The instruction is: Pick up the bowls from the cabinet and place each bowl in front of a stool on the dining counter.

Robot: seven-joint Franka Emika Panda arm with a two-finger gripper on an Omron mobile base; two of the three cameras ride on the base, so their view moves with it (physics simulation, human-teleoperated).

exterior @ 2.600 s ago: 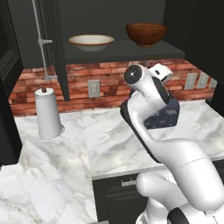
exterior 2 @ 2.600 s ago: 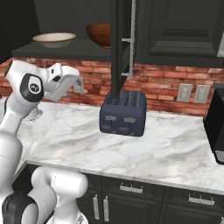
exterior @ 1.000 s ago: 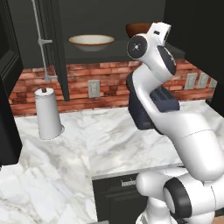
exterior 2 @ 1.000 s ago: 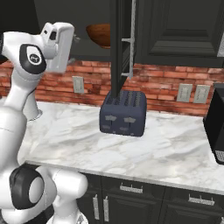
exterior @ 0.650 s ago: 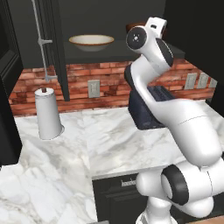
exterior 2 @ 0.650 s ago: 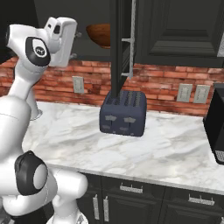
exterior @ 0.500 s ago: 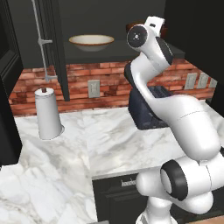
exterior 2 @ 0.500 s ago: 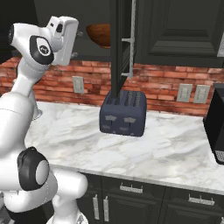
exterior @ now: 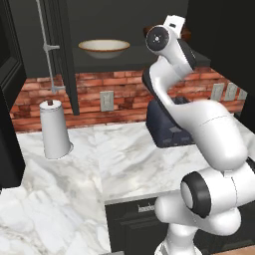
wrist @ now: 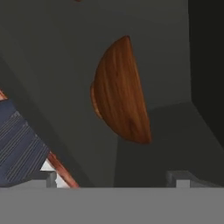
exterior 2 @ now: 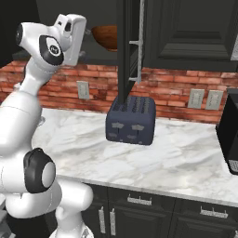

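Before the wooden bowl (wrist: 120, 94) — fingers (wrist: 43, 177) wide apart, empty.

I see a dark blue toaster (exterior 2: 130, 121) standing on the marble tabletop (exterior 2: 176, 158), against the red brick wall (exterior 2: 172, 93). Well to its left a white paper towel roll (exterior: 55, 130) stands upright. To the toaster's right, wall outlets (exterior 2: 204, 99), then a black microwave (exterior 2: 229, 130) at the edge

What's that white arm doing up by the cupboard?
The robot's arm is raised to the open cabinet, its open gripper aimed at the brown wooden bowl on the shelf, not touching it. A cream bowl sits on the same shelf. Neither bowl has been taken out.
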